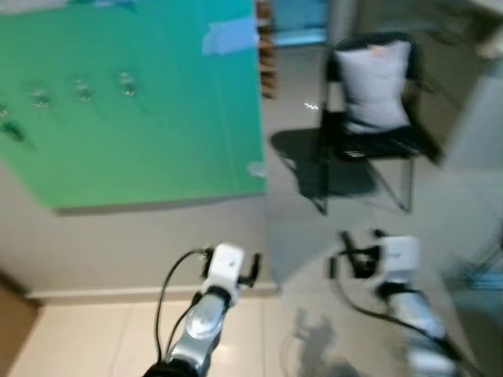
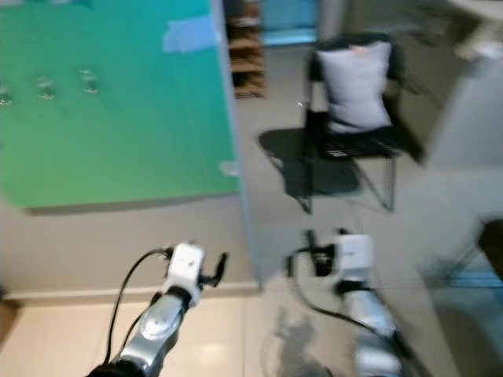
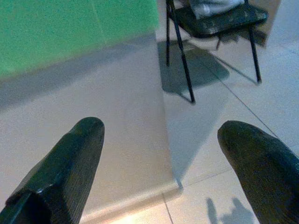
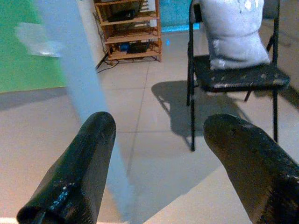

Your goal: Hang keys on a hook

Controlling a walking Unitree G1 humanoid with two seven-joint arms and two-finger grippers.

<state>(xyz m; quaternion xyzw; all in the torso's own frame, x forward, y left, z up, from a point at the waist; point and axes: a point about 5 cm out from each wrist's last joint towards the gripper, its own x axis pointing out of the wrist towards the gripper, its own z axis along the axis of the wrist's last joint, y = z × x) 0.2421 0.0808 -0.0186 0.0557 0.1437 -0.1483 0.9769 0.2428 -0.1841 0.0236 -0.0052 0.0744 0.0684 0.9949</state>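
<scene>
A green board [image 1: 134, 102] covers the wall at the upper left, with three small shiny hooks [image 1: 82, 88] in a row near its top. A small dark thing [image 1: 9, 127] at the board's left edge is too blurred to identify. I can make out no keys. My left gripper [image 1: 233, 263] is held low before the wall's outer corner, well below the board; its fingers [image 3: 70, 163] are open with nothing between them. To its right, over the floor, my right gripper [image 1: 357, 251] also has its fingers [image 4: 79, 163] open and empty.
The head views are blurred. A black folding chair [image 1: 373, 145] with a grey pillow [image 1: 377, 78] stands on the tiled floor ahead on the right. A wooden shelf [image 4: 128, 28] stands further back. The wall ends in a corner [image 3: 161, 116] between my arms.
</scene>
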